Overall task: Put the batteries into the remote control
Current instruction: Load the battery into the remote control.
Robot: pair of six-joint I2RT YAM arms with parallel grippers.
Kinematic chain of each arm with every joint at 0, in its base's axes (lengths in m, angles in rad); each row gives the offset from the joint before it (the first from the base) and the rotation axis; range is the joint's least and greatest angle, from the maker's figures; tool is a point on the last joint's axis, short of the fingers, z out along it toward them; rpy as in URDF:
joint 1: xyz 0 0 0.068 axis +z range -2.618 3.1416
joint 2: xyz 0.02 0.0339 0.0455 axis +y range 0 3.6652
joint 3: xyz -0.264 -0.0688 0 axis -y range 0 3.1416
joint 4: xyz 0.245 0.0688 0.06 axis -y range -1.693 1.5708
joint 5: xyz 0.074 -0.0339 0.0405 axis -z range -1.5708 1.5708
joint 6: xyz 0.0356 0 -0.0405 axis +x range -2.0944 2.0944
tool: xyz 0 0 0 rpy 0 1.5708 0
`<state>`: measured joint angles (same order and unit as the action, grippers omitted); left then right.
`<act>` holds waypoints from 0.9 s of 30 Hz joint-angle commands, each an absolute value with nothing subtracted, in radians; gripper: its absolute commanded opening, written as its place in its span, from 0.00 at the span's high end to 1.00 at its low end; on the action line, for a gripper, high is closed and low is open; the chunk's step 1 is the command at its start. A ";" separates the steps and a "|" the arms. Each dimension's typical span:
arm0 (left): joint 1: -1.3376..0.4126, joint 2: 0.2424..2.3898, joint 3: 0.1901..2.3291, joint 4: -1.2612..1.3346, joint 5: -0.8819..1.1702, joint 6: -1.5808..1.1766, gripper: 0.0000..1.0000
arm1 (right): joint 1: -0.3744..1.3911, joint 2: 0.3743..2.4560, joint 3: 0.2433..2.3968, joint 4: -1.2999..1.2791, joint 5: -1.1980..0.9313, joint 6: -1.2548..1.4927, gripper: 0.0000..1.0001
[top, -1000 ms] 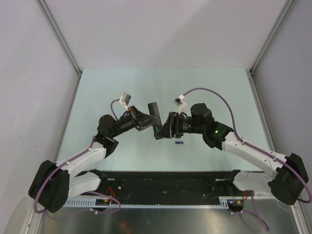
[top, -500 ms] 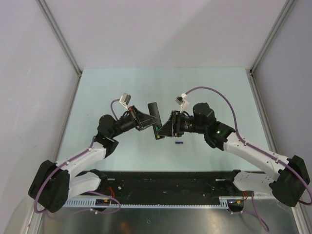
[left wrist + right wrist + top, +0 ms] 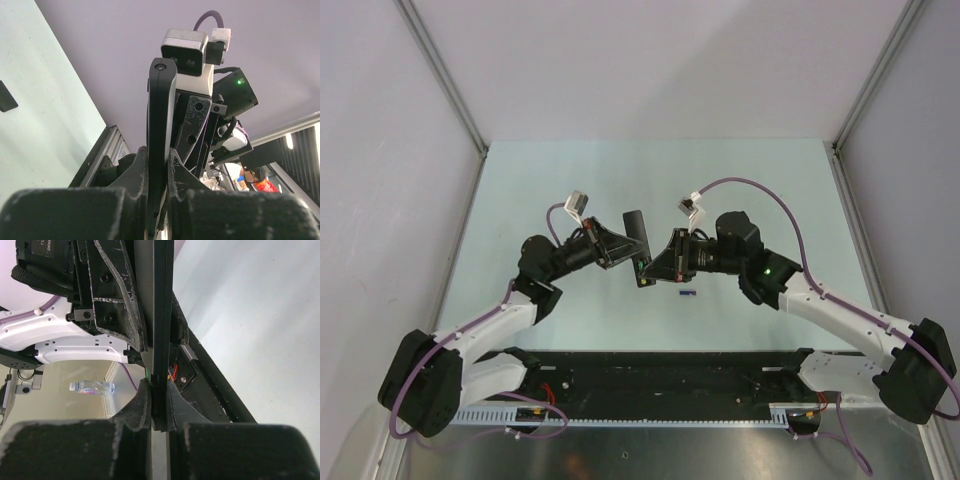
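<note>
Pale green table (image 3: 520, 190) is lying under both arms, which are reaching in above its middle. The remote control (image 3: 636, 228) might be twisting loose if they are pulling different ways. Left gripper (image 3: 157, 167) and right gripper (image 3: 159, 402) are both squeezing it tight, holding it up flat. One blue-purple battery (image 3: 687, 293) is lying on the table below.

The right gripper (image 3: 159, 400), open a second ago, has drawn its fingers together and now pinches the lower end of the remote control (image 3: 636, 229).
</note>
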<state>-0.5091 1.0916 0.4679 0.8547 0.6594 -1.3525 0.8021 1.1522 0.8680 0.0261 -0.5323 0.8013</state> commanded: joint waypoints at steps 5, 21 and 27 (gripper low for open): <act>-0.517 1.074 0.506 0.891 0.649 -1.358 1.00 | 0.821 1.164 0.871 -0.028 -0.483 0.758 0.61; -0.509 1.098 0.449 0.890 0.646 -1.290 1.00 | 0.660 0.950 0.881 -0.112 -0.428 0.778 0.22; -0.496 1.075 0.391 0.881 0.643 -1.269 1.00 | 0.580 0.929 0.881 -0.364 -0.200 0.615 0.27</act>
